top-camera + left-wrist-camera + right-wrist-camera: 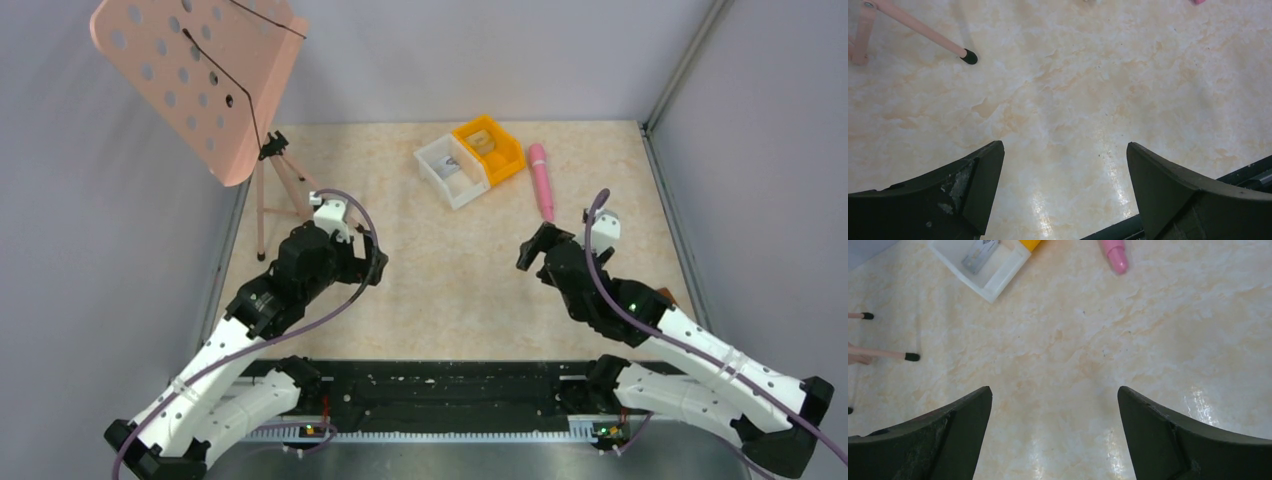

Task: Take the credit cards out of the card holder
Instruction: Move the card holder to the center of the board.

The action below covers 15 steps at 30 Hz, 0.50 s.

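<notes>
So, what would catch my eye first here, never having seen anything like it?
Probably the big pink stand with holes, leaning at the far left of the table. Then the white bin and orange bin side by side at the far middle, a pink pen just right of them. Nearer, the left tool and right tool hang over bare table, both wide open, holding nothing.

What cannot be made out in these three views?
- Card holder, credit cards: not identifiable; top view shows only a brown sliver behind the right arm.
- White bin: right wrist view, cut by top edge.
- Orange bin contents: top view, too small.
</notes>
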Each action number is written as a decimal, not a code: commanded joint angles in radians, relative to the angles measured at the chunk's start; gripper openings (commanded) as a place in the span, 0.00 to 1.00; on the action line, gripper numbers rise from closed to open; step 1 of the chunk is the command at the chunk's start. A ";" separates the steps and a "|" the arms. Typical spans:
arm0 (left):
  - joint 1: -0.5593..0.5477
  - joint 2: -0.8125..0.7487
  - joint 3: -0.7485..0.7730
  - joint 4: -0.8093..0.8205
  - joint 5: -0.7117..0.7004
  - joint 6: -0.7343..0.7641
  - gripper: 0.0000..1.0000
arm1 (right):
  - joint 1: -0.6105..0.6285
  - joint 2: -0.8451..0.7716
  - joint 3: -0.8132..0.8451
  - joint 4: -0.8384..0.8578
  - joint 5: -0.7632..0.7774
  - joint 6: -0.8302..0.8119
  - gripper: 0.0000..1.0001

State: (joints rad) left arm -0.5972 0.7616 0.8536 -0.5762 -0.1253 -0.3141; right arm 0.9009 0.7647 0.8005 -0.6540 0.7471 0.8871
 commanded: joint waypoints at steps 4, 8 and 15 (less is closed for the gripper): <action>0.000 -0.026 -0.014 0.050 -0.007 0.003 0.98 | -0.131 0.127 0.123 -0.090 0.112 0.055 0.92; 0.000 -0.018 -0.016 0.048 0.016 -0.002 0.97 | -0.320 0.202 0.142 -0.100 0.052 -0.005 0.91; 0.000 -0.017 -0.017 0.048 0.031 -0.006 0.97 | -0.639 0.277 0.116 -0.170 -0.031 0.083 0.82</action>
State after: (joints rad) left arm -0.5972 0.7490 0.8455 -0.5755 -0.1154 -0.3153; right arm 0.3790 1.0294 0.8997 -0.7658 0.7578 0.9150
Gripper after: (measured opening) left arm 0.972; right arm 0.850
